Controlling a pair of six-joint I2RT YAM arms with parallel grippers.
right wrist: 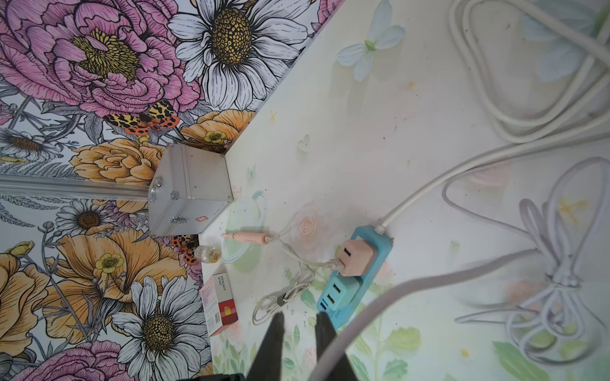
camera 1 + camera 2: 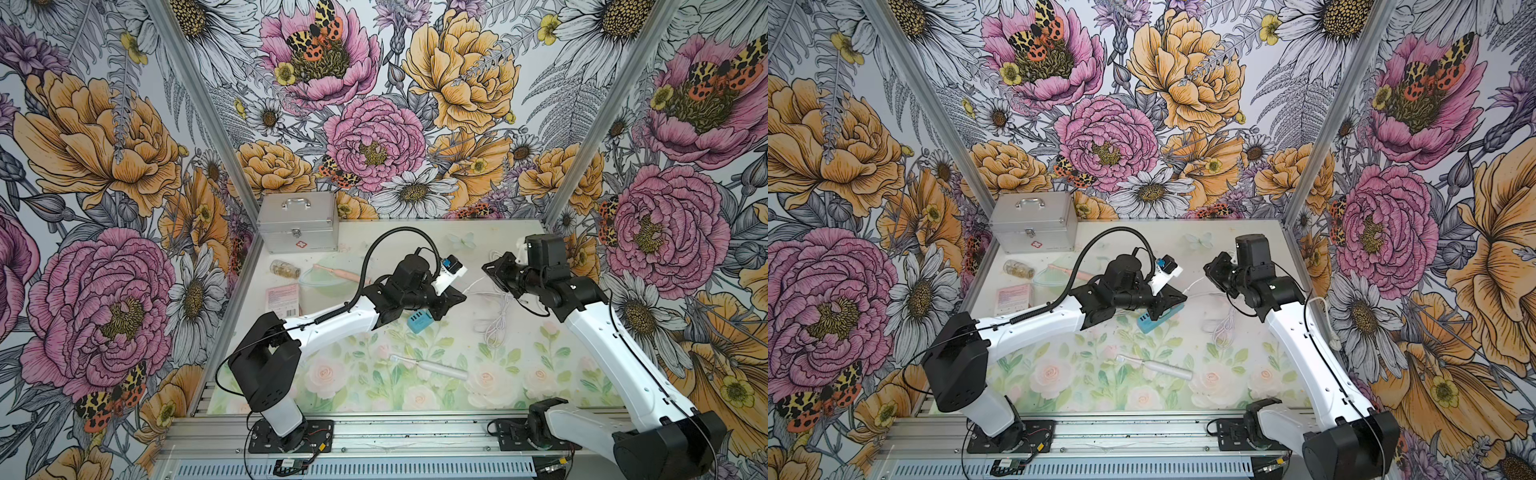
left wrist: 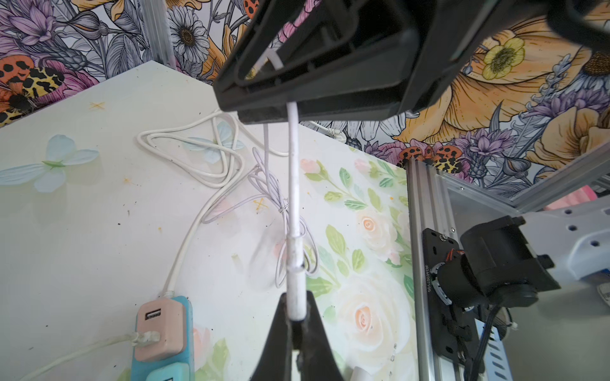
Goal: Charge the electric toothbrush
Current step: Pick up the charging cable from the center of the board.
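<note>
The white electric toothbrush lies flat on the floral table near the front, away from both arms. My left gripper is shut on the white plug end of the charging cable, held above the table. The cable's tied bundle rests on the table to the right. My right gripper hovers just beyond the left one. Its jaws stand apart with nothing between them, and the cable runs past beside one finger. A blue power strip with a pink adapter lies under the left wrist.
A silver case stands at the back left. Near it are a small jar, a pink box, and a pink handheld device wired to the adapter, lying on a green lid. The strip's thick white cord loops at the back right.
</note>
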